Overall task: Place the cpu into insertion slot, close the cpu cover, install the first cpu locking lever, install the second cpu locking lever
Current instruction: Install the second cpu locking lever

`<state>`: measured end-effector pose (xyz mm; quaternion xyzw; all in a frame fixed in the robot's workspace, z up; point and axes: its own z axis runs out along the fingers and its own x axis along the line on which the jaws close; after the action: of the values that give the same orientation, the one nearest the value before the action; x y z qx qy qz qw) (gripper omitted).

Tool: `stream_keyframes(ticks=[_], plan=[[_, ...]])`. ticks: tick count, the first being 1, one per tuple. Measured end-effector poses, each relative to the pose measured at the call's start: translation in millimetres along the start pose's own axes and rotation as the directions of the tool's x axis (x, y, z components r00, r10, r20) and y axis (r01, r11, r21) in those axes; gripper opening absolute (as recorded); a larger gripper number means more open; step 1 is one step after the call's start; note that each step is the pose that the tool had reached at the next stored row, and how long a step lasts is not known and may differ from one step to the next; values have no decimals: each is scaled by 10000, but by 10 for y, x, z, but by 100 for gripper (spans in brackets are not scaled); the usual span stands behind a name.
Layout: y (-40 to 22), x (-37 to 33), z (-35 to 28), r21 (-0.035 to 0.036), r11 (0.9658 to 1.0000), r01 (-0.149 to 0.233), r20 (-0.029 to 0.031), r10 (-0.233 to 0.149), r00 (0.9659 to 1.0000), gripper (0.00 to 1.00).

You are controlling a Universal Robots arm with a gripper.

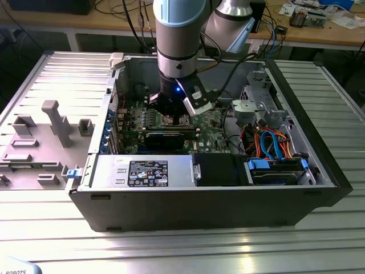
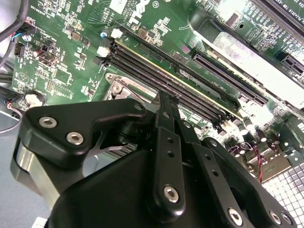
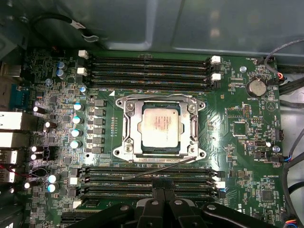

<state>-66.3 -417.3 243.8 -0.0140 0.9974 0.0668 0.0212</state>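
In the first wrist view the cpu lies flat in the insertion slot on the green board. The cpu cover is down around it, and the chip's silvery top shows through the cover's window. One thin wire locking lever stands slanted out from the socket's edge across the nearest memory slots. Another lever lies along the opposite edge. My gripper is shut with nothing in it, just off the slanted lever's side of the socket. It hangs over the board inside the case in the exterior view. Its black fingers meet close above the board.
Long black memory slots flank the socket on two sides. The open computer case walls in the board. A drive cage with blue and orange cables is at the exterior view's right, a black card in front. A grey fixture plate lies left.
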Motion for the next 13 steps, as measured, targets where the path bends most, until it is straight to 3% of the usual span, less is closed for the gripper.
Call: stream_keyframes(ticks=[8,10,11,13], plan=[[0,2,-1,1,10000,-3,-13,3,10000,11],[-1,-2,-2,-4,10000,-12,-81,12,10000,11],[0,-8,-2,-16,10000,-27,-184,27,9998,11],[0,-10,-3,-26,10000,-38,-274,38,9996,11]])
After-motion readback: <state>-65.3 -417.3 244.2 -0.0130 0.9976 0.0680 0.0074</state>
